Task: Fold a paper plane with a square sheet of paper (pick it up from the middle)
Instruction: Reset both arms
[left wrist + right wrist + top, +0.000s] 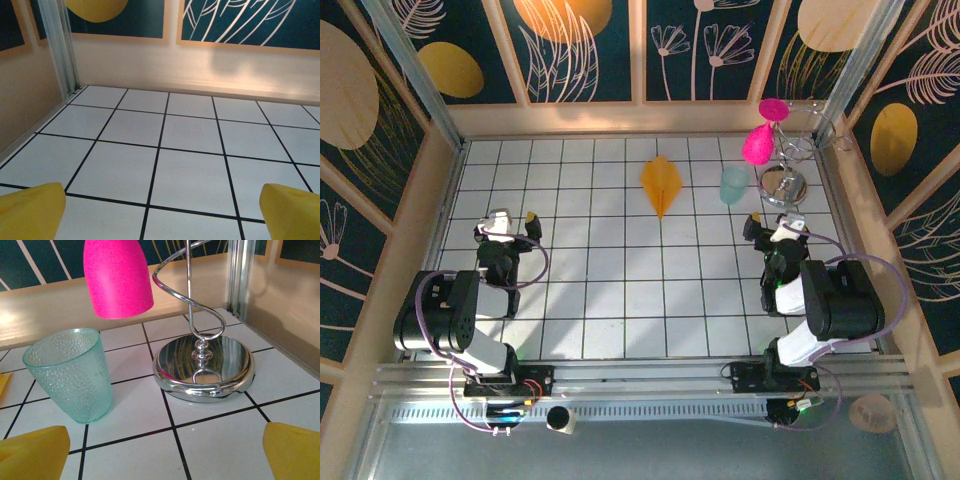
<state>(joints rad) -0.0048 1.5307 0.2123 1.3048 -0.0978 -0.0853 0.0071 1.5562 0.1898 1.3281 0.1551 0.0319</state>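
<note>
The square sheet of paper lies folded into an orange-yellow paper plane [661,184], a narrow kite shape flat on the white tiles at the back centre, its sharp tip pointing toward the arms. My left gripper [508,222] is raised at the left, well short of the plane and open. Its yellow fingertips [35,212] stand wide apart with bare tiles between them, and so does the left gripper [161,200]. My right gripper [775,223] sits at the right, open and holding nothing. In the right wrist view the right gripper [165,437] faces the cup and the stand.
A pale teal cup [734,185] [70,375] stands right of the plane. Beside it is a chrome stand [783,185] [202,365] with pink shades [757,145] [118,277]. Wooden walls with painted panels close in the tiled table [620,300] on three sides.
</note>
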